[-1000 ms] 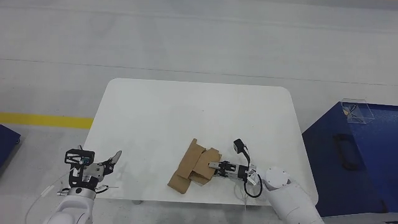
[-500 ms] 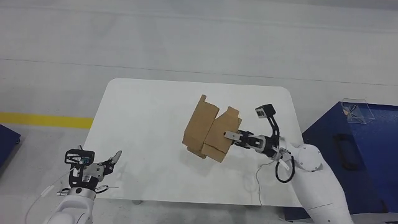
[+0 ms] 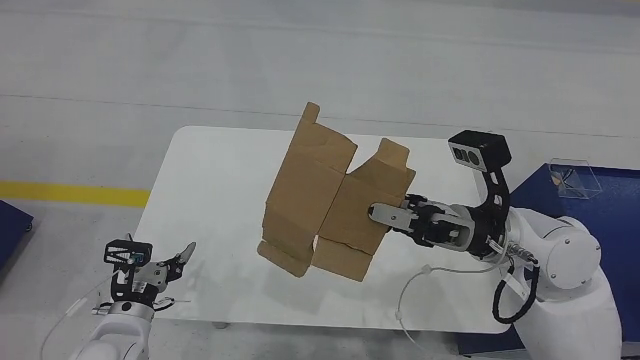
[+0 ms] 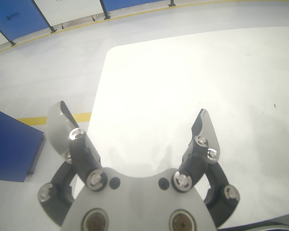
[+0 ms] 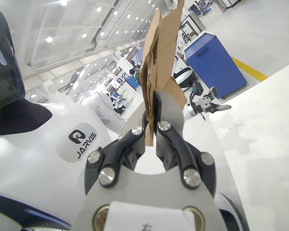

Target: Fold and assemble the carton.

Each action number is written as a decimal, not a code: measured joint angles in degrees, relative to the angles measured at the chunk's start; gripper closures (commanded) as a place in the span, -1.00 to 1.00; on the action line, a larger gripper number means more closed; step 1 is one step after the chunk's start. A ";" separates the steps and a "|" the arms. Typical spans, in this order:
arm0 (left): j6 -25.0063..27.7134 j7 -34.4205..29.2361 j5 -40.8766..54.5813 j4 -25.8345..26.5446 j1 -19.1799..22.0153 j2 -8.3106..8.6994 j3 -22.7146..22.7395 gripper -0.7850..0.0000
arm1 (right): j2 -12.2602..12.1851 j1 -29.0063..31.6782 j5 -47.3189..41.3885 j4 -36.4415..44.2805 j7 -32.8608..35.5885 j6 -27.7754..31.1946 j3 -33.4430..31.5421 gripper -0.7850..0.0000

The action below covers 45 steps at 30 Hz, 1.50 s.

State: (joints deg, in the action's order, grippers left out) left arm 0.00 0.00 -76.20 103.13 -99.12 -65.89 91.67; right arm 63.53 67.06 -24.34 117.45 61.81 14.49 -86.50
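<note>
The flattened brown corrugated cardboard carton (image 3: 325, 200) hangs in the air above the white, round-cornered tabletop (image 3: 220, 160) and touches nothing but the right tool (image 3: 378, 212). It is tilted, with its notched flaps pointing up and away. In the right wrist view the right tool (image 5: 154, 111) is clamped narrow on the near edge of the carton (image 5: 159, 56), and several layers of board are pinched between its jaws. The left tool (image 3: 172, 275) sits well apart at the near left corner of the tabletop. In its own view the left tool (image 4: 132, 111) is spread wide and holds nothing, with bare tabletop (image 4: 159, 73) beyond it.

The carton looks light, thin and dry, so its weight should not strain a one-edge pinch. It is probably stiff across each panel but willing to hinge at the scored creases, so held this way the free panels may sag, swing or splay. The matte board should give the pads fair friction, though hard squeezing could crush the fluted edge.

A good second hold appears to be the far free edge of a main panel, close to a crease. A loose end flap would simply fold away under pull.
</note>
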 measured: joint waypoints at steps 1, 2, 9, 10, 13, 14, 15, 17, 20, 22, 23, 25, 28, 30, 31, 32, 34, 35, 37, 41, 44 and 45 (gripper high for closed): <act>0.00 0.00 0.00 0.00 0.00 0.00 0.00 -1.00 | 0.00 0.01 -0.01 -0.02 0.01 0.02 0.00 1.00; 0.00 0.00 0.00 0.00 0.00 0.00 0.00 -1.00 | 0.00 0.02 -0.02 -0.03 0.02 0.03 0.00 1.00; 0.00 0.00 0.00 0.00 0.00 0.00 0.00 -1.00 | 0.00 0.02 -0.02 -0.03 0.03 0.03 -0.01 1.00; 0.00 0.00 0.00 0.00 0.00 0.00 0.00 -1.00 | 0.00 0.02 -0.02 -0.03 0.03 0.03 -0.01 1.00; 0.00 0.00 0.00 0.00 0.00 0.00 0.00 -1.00 | 0.00 0.02 -0.02 -0.03 0.03 0.03 -0.01 1.00; 0.00 0.00 0.00 0.00 0.00 0.00 0.00 -1.00 | 0.00 0.02 -0.02 -0.03 0.03 0.03 -0.01 1.00; 0.00 0.00 0.00 0.00 0.00 0.00 0.00 -1.00 | 0.00 0.02 -0.02 -0.03 0.03 0.03 -0.01 1.00; 0.00 0.00 0.00 0.00 0.00 0.00 0.00 -1.00 | 0.00 0.02 -0.02 -0.03 0.03 0.03 -0.01 1.00; 0.00 0.00 0.00 0.00 0.00 0.00 0.00 -1.00 | 0.00 0.02 -0.02 -0.03 0.03 0.03 -0.01 1.00; 0.00 0.00 0.00 0.00 0.00 0.00 0.00 -1.00 | 0.02 0.08 -0.08 -0.05 -0.03 0.00 0.06 1.00; 0.00 0.00 0.00 0.00 0.00 0.00 0.00 -1.00 | 0.11 0.37 -0.60 -0.41 -0.44 -0.02 0.44 1.00; 0.00 0.00 0.00 0.00 0.00 0.00 0.00 -1.00 | 0.41 1.18 -5.41 -3.42 -0.69 0.75 1.89 1.00; 0.00 0.00 0.00 0.00 0.00 0.00 0.00 -1.00 | 0.84 1.05 -21.21 -10.00 5.84 0.75 3.88 1.00; 0.00 0.00 0.00 0.00 0.00 0.00 0.00 -1.00 | 1.20 0.59 -32.38 -14.04 10.81 -1.69 5.53 1.00; 0.00 0.00 0.00 0.00 0.00 0.00 0.00 -1.00 | 1.59 0.24 -40.23 -16.82 13.76 -4.19 6.98 1.00; 0.00 0.00 0.00 0.00 0.00 0.00 0.00 -1.00 | 1.91 -0.08 -45.89 -18.86 15.72 -6.32 8.23 1.00; 0.00 0.00 0.00 0.00 0.00 0.00 0.00 -1.00 | 2.85 -0.92 -58.04 -23.48 19.37 -12.47 12.01 1.00; 0.00 0.00 0.00 0.00 0.00 0.00 0.00 -1.00 | 3.32 -1.32 -62.76 -25.30 20.28 -15.26 13.85 1.00; 0.00 0.00 0.00 0.00 0.00 0.00 0.00 -1.00 | 4.57 -2.18 -72.90 -28.92 20.60 -21.67 18.51 1.00; 0.00 0.00 0.00 0.00 0.00 0.00 0.00 -1.00 | 7.05 -3.73 -88.28 -33.22 17.97 -32.99 27.16 1.00; 0.00 0.00 0.00 0.00 0.00 0.00 0.00 -1.00 | 8.89 -4.62 -98.31 -34.79 13.84 -42.30 33.44 1.00; 0.00 0.00 0.00 0.00 0.00 0.00 0.00 -1.00 | 9.43 -4.89 -101.33 -34.93 11.81 -44.83 35.18 1.00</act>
State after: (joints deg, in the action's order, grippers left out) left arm 0.00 0.00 -76.20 103.13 -99.12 -65.89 91.67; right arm 72.95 62.17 -125.68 82.52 73.62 -30.34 -51.31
